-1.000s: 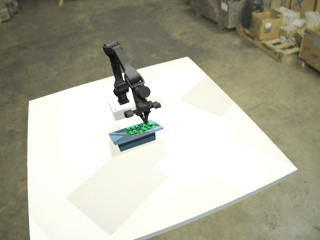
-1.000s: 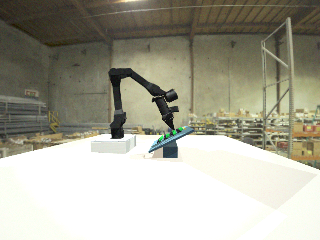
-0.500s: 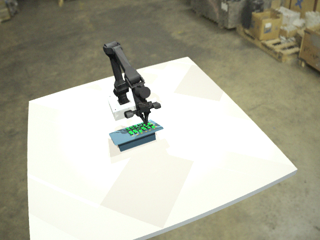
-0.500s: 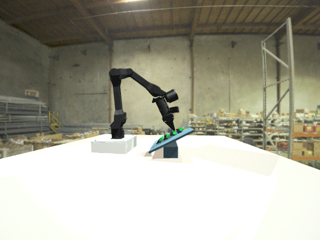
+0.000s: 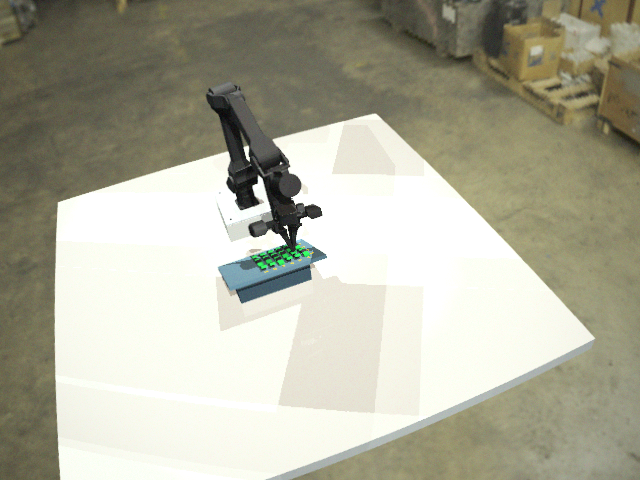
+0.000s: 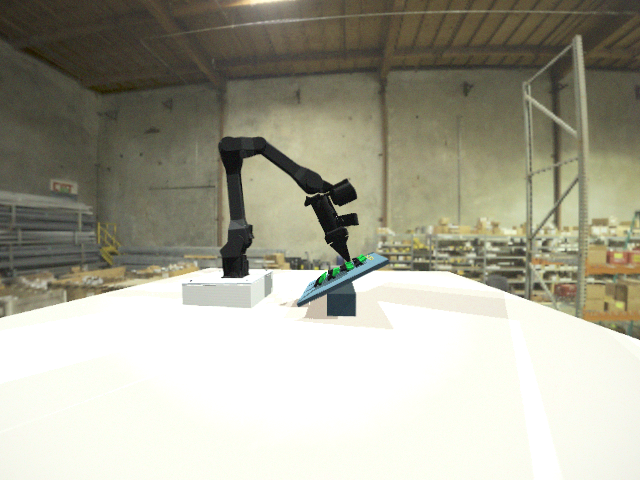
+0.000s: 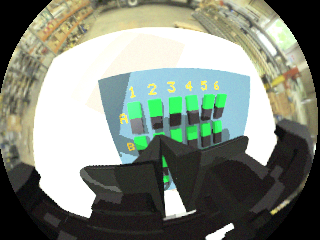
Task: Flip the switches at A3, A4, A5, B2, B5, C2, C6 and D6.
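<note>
The blue tilted panel (image 5: 232,277) (image 6: 380,259) (image 7: 239,102) carries rows of green-and-black rocker switches with yellow labels. My gripper (image 5: 293,248) (image 6: 348,259) (image 7: 159,138) is shut and empty, its tips down at the row B switches, around column 2; contact cannot be told. In the wrist view, A3 (image 7: 175,105), A4 (image 7: 192,103) and A5 (image 7: 207,101) show green far halves and dark near halves. B5 (image 7: 205,130) is visible; B2 (image 7: 159,134) is mostly hidden by the fingers. Rows C and D are largely hidden there. Raised ends are hard to tell.
The panel stands on a dark blue block (image 5: 273,285) (image 6: 341,303) on the white table (image 5: 180,372) (image 6: 258,387). The arm's white base (image 5: 242,227) (image 6: 222,294) is on the panel's far side in the top view. Neighbouring switches B1 (image 7: 141,143) and B3 (image 7: 176,134) flank the fingertips.
</note>
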You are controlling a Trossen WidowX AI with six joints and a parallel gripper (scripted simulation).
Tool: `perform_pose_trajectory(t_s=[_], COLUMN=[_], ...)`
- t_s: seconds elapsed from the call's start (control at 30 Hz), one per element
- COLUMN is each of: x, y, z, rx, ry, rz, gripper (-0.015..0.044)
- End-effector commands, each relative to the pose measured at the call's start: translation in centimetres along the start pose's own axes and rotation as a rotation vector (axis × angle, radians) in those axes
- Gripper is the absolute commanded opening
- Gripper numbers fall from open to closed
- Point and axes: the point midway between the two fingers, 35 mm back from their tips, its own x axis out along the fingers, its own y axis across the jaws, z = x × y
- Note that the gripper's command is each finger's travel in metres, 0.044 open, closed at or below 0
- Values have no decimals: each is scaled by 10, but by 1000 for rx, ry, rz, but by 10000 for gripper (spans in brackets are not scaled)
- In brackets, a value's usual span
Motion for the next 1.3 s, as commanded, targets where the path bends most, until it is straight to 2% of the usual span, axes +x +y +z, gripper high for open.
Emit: perform_pose_trajectory(t_s=[0.0,0.63,0.87,1.07,1.27], x=[4,6,-59,-61,-61], y=[0,0,0,-2,-56], z=[-3,-3,-5,-5,-19], rx=[-5,-5,-4,-5,-7], ry=[12,12,-12,-12,-8], rz=[-1,-1,0,-1,-5], gripper=[0,0,0,0,0])
